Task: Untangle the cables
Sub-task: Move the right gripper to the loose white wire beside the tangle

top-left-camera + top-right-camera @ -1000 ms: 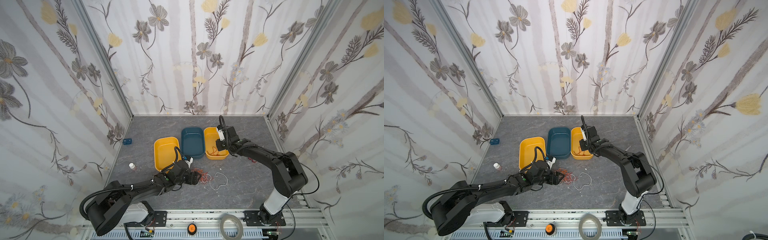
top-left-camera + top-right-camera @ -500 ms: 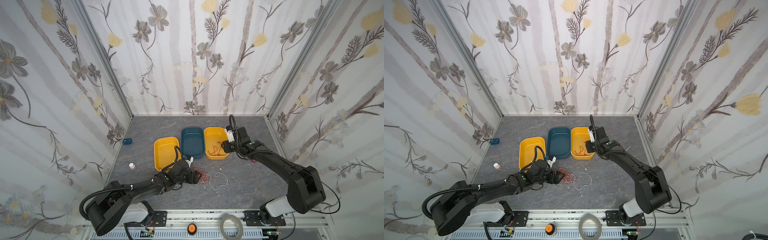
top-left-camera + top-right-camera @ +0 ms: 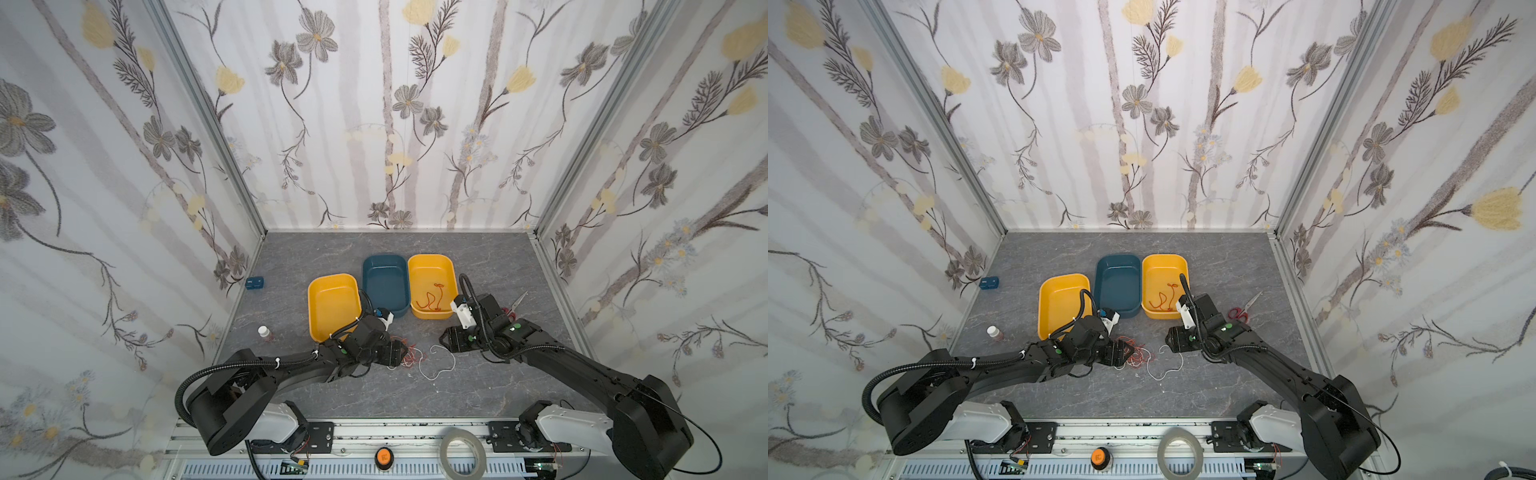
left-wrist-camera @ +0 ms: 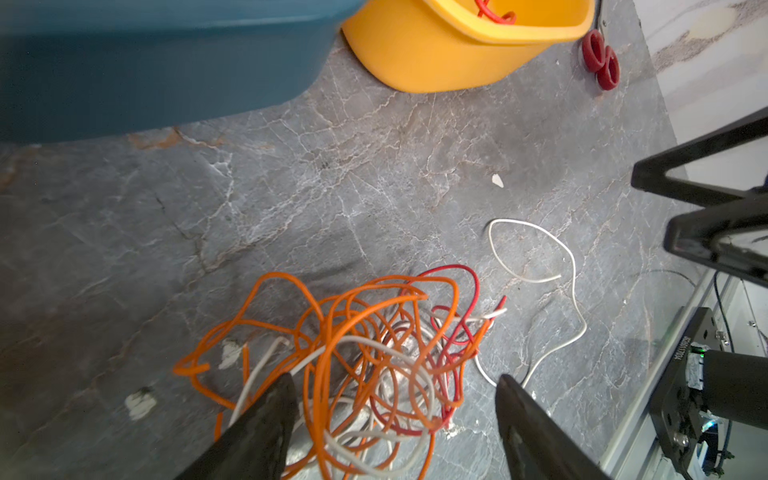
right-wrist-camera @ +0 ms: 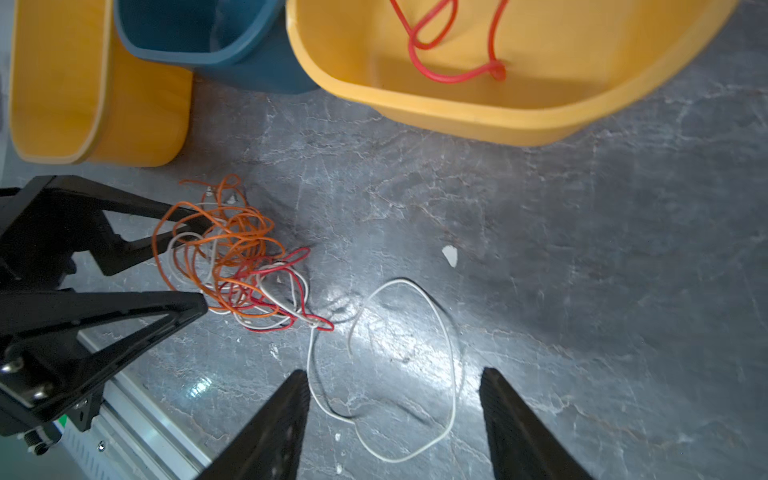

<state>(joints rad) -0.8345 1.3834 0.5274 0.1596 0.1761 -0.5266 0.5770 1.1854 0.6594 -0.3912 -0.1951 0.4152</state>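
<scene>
Your grey marbled tabletop sits inside flowered walls. The cables lie tangled at lower centre in both top views, with one red strand apart in the right-hand yellow tray. Your left gripper is spread wide, straddling the orange knot without clamping it. Your right gripper is spread above the loose white loop, gripping nothing. Both arms reach low, forward and inward.

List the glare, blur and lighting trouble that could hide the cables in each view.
Right wrist view: glare on the tabletop fades part of the white cable. Left wrist view: the blue tray is out of focus; the tangle is mostly sharp. Both top views: even light, but the tangle is tiny.
</scene>
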